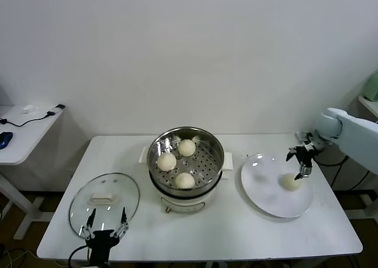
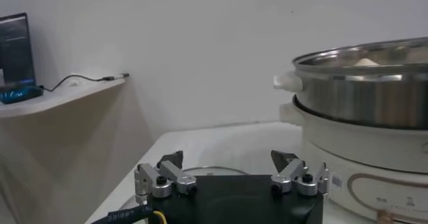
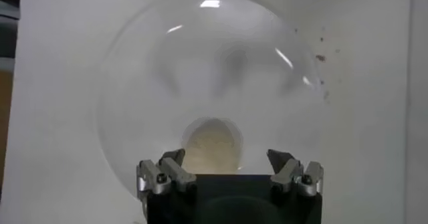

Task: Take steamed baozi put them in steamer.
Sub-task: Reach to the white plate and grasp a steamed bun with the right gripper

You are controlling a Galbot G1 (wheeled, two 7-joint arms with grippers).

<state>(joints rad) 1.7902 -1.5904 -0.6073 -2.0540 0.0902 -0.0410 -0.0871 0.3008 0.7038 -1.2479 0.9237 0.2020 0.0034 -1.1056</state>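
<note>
Steel steamer [image 1: 186,162] sits mid-table with three buns [image 1: 184,180] inside. One bun [image 1: 291,182] is on the plate [image 1: 266,197] near the right edge; right gripper [image 1: 302,163] hovers above it, jaws wide, holding nothing. Left gripper [image 1: 106,225] idles wide open over the glass lid [image 1: 82,200] at the front-left corner.

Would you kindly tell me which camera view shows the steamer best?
The head view: the steamer is seen whole from above, three baozi inside. The left wrist view shows it only from the side, cut off at the right edge; the right wrist view does not show it.
</note>
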